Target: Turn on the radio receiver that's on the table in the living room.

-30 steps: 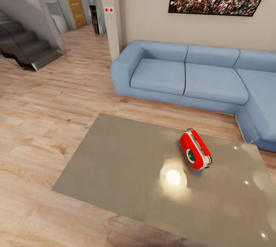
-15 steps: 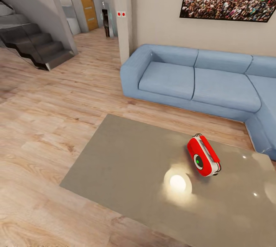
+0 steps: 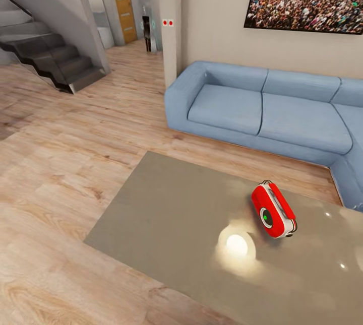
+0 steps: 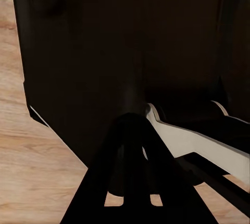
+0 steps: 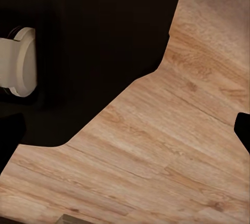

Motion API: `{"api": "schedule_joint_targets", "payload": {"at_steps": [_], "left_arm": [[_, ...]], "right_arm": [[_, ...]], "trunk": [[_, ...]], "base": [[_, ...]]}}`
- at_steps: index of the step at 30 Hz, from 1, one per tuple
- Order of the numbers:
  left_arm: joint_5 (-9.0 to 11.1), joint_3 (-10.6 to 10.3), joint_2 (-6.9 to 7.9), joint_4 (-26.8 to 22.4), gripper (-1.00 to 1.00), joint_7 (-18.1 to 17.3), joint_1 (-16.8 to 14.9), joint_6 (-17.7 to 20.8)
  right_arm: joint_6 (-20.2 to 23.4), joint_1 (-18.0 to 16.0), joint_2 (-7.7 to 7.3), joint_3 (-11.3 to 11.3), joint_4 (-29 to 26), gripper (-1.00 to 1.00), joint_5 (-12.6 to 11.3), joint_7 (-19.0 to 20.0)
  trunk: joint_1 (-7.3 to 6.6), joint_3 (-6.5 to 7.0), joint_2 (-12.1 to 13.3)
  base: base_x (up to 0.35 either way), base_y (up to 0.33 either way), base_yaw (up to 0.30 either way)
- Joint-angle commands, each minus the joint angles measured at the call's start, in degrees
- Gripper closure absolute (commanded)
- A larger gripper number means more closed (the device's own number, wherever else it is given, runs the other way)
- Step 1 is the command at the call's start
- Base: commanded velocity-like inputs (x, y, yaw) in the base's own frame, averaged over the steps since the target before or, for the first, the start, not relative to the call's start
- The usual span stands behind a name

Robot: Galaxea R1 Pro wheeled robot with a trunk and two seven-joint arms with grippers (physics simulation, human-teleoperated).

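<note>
The glossy grey-brown table (image 3: 176,224) fills the lower frame, mirroring a lamp glare. The rounded red radio (image 3: 273,209) with white trim stands at its right. Beyond, light wood floor (image 3: 65,153), a blue sofa (image 3: 262,108), then stairs (image 3: 50,60) upper left. The left gripper (image 4: 131,193) looks clenched; the right I cannot tell.

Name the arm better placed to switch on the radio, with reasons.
Right, tentatively. In the head view the radio receiver sits on the right part of the coffee table, so it lies on the right arm's side. Both arms are tucked low over the floor.
</note>
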Motion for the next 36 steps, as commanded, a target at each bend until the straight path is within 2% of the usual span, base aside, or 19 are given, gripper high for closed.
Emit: {"api": "schedule_joint_targets", "payload": {"at_steps": [1, 36], "left_arm": [[0.00, 0.02, 0.00, 0.00, 1.00, 0.00, 0.00, 0.00], [0.00, 0.04, 0.00, 0.00, 1.00, 0.00, 0.00, 0.00]], "right_arm": [[0.00, 0.00, 0.00, 0.00, 0.00, -1.00, 0.00, 0.01], [0.03, 0.00, 0.01, 0.00, 0.00, -1.00, -0.17, 0.01]], "trunk": [[0.00, 0.08, 0.00], [0.00, 3.17, 0.00]], "base": [[0.000, 0.000, 0.003], [0.000, 0.000, 0.000]]}}
